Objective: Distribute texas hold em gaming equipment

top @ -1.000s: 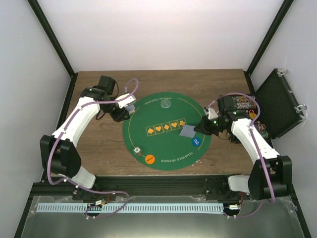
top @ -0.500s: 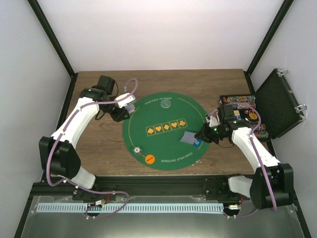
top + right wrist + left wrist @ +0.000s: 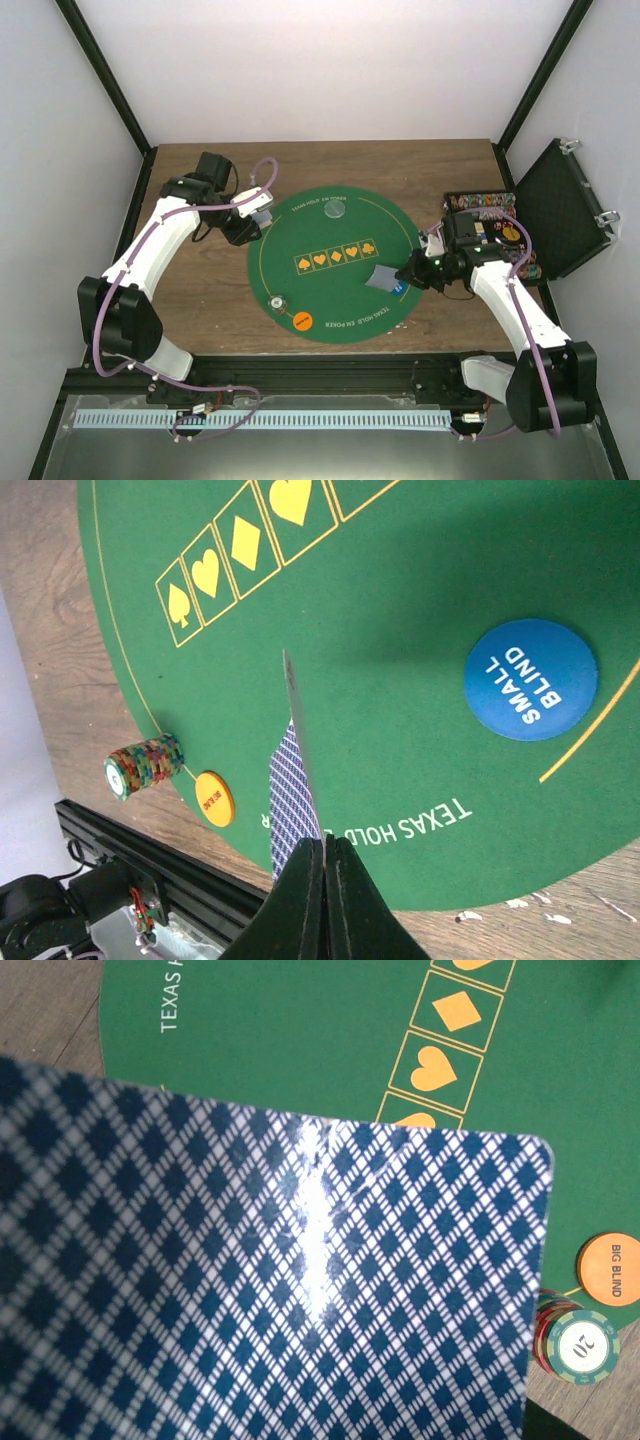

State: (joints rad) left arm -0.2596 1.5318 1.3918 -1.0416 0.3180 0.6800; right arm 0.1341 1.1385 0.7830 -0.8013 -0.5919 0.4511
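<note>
So, right claw (image 3: pixel 323 845): we see its two dark fingers pressed together on the corner of a card (image 3: pixel 290 800). The card stands edge-on to the wrist camera above the green mat (image 3: pixel 400 600). Only a sliver of its blue diamond back shows, and its face does not show at all.
Card from above: it hangs over the mat's near right part and covers part of the blue disc (image 3: pixel 530 678) marked SMALL BLIND. We cannot tell whether it touches the mat.
Left claw (image 3: pixel 256 222): it is at the mat's left rim. A second card (image 3: pixel 270 1280) fills its wrist view and hides the fingers. From above a pale piece sits at the tip, so we read it as gripped.
Second card: it is cut off at the left and bottom. We cannot tell whether it is one card or several.
Chip stack (image 3: pixel 578 1345): it stands near left on the mat, beside the orange disc (image 3: pixel 612 1270) marked BIG BLIND, partly behind the second card.
Clear disc (image 3: pixel 334 211): it lies on the far side of the mat, too small to read.
Case (image 3: pixel 560 215): it lies open on the surface (image 3: pixel 200 290) at right, its chip rows (image 3: pixel 485 205) partly behind the right arm.
</note>
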